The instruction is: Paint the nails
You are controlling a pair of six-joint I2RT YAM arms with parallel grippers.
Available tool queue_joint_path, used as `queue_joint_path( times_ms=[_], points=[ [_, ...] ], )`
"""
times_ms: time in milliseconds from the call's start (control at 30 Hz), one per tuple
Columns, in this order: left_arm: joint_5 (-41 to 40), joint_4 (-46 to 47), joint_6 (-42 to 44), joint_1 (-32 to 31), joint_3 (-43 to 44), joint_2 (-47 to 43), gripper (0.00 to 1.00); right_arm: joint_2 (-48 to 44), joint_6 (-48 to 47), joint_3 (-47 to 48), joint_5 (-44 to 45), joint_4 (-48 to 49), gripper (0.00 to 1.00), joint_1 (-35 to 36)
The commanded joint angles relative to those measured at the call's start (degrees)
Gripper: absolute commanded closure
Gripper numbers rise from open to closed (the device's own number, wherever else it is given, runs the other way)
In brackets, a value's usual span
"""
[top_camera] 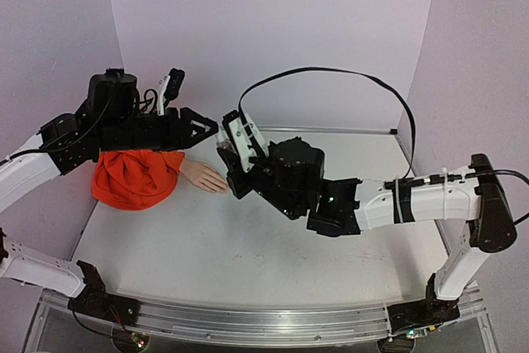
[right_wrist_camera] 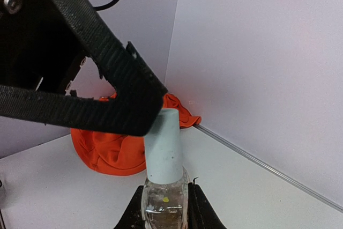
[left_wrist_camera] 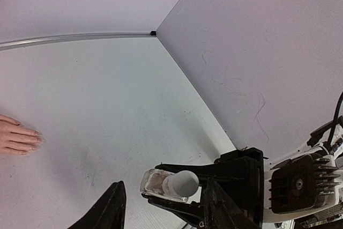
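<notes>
as right hand grips bottle, nails just left

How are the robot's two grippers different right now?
The right gripper is shut tight; the left gripper's jaws are apart. The right grips the bottle by its glass body; the left is up at the cap, not squeezing it. Both are black with two fingers.

Mannequin hand lies on the table, orange sleeve under the left arm; right gripper just beside its fingertips.
</notes>
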Motion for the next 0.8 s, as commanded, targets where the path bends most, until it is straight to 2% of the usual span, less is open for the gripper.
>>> queue_joint_path(
  times_ms=[0,200,533,667,767],
  points=[
    [1.78,3.57,1.78,-0.32,1.99,-0.23,0.52,0.39,0.54,3.89,0.29,2.9,1.0,0.35],
    [1.42,3.42,3.37,-1.04,3.24,1.42,0.54,1.59,0.23,5.22,-0.02,2.29,1.0,0.35],
    [0.12,1.91,5.09,-1.35,3.79,2.49,0.75,2.44,0.28,6.72,-0.97,2.07,1.0,0.35],
    [2.29,1.08,6.17,-1.47,3.74,3.52,0.85,2.03,0.58,7.15,-2.31,1.96,1.0,0.27],
    [5.36,0.4,7.71,-1.54,3.15,3.94,0.89,1.13,0.7,7.19,-5.52,1.81,1.0,-0.25]
  ],
)
